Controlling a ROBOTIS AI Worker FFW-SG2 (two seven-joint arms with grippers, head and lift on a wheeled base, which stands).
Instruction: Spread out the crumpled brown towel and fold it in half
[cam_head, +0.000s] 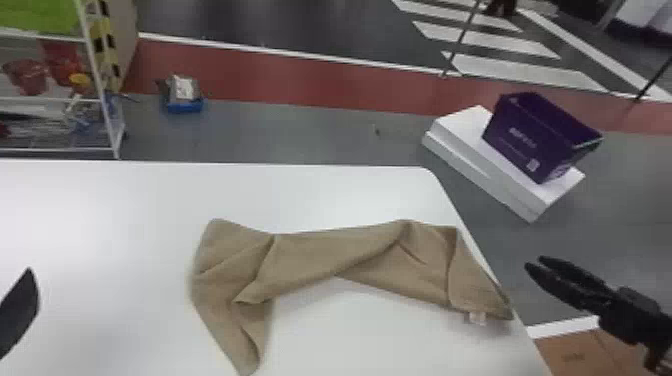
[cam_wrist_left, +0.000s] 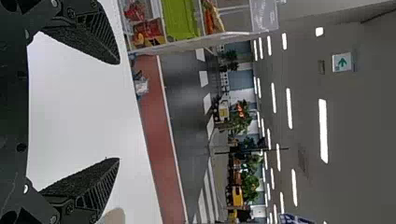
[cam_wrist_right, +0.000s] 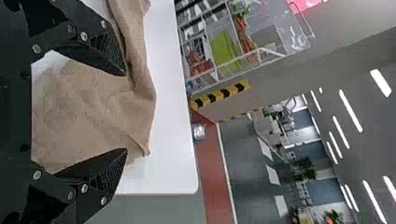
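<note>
A crumpled brown towel (cam_head: 310, 260) is laid in a bent band across a white table (cam_head: 125, 210), its right end brought to the table's right edge. What is tucked under its folds is hidden, and its near left point is met by the bottom of the head view. A small pale tag (cam_head: 477, 317) is seen at the right end, its print too blurred to be made out. The left gripper (cam_head: 20, 312) is mostly cut off at the head view's left edge; in the left wrist view its fingers are seen wide apart, with bare table between. The right gripper (cam_head: 534, 263) is held beyond the table's right edge, its fingers parted in the right wrist view, with nothing gripped.
</note>
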